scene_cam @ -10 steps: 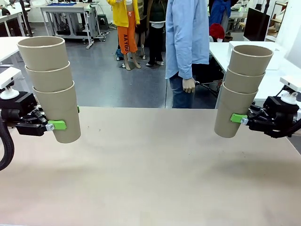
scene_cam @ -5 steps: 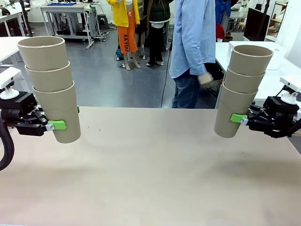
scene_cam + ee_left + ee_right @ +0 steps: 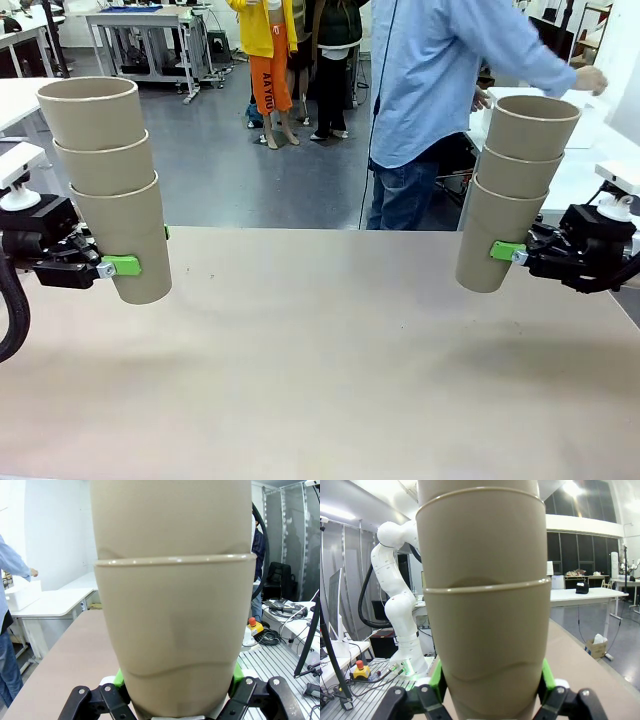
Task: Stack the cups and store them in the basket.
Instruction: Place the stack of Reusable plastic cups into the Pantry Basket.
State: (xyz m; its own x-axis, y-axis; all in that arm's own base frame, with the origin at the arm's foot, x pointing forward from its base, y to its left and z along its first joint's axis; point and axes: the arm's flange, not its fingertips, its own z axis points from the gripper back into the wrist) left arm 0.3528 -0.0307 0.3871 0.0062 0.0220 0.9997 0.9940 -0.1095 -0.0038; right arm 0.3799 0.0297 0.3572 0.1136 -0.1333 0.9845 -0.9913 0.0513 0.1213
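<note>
Tan cups show in the front view as two stacks of three. The left hand [image 3: 135, 258] is clamped low on the bottom cup of the left stack [image 3: 105, 190], and the right hand [image 3: 495, 252] grips the right stack [image 3: 515, 190] the same way. Both stacks are upright, lifted clear of the bare bench [image 3: 320, 380] and well apart. At the far side a person [image 3: 430, 90] stretches an arm toward the far right.

The left wrist view shows what that arm is after. The person's hand [image 3: 33, 572] is at a white bin [image 3: 20, 596] on a side table [image 3: 57, 602] off the bench (most likely the basket). Up close, green pads press both sides of the lowest cup, so the grip looks firm.

In the right wrist view the same squeeze holds the other stack's base. A white arm [image 3: 395, 595] stands behind it, and nothing of the bin is to be made out.

Stacking looks done, so storing is the step in hand. The next move probably waits on the bin reaching the bench. Each stack then needs carrying over its rim and lowering before the pads let go.
</note>
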